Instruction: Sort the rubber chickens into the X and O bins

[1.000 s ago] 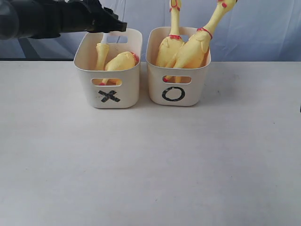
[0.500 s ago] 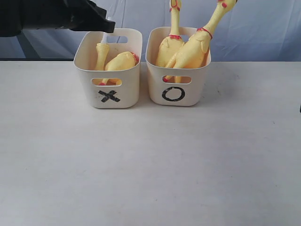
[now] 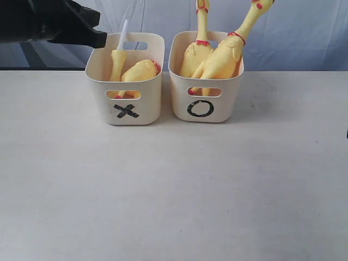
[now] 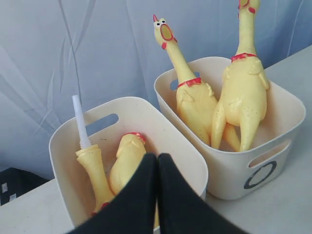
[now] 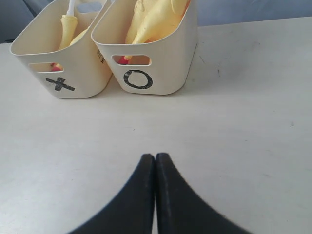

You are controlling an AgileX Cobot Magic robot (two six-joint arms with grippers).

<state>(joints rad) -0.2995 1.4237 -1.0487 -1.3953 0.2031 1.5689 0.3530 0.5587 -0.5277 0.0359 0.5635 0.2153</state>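
The X bin [image 3: 126,111] stands left of the O bin [image 3: 201,109] at the back of the table. Inside the X bin lie a thin chicken with a white tube [image 3: 117,61] and a headless chicken [image 3: 140,70]. Two long-necked chickens [image 3: 220,57] stand in the O bin, necks sticking up. My left gripper [image 3: 100,37] hangs shut and empty just above and left of the X bin's back left corner; in the left wrist view it [image 4: 157,156] sits over the X bin [image 4: 66,146]. My right gripper [image 5: 155,156] is shut and empty above bare table, short of the O bin [image 5: 146,80].
A pale blue curtain hangs behind the bins. The white tabletop [image 3: 174,190] stretches in front of both bins and to their sides.
My left arm has drawn back to the left, away from above the X bin, uncovering the white tube. Bins, chickens and the right gripper have not moved.
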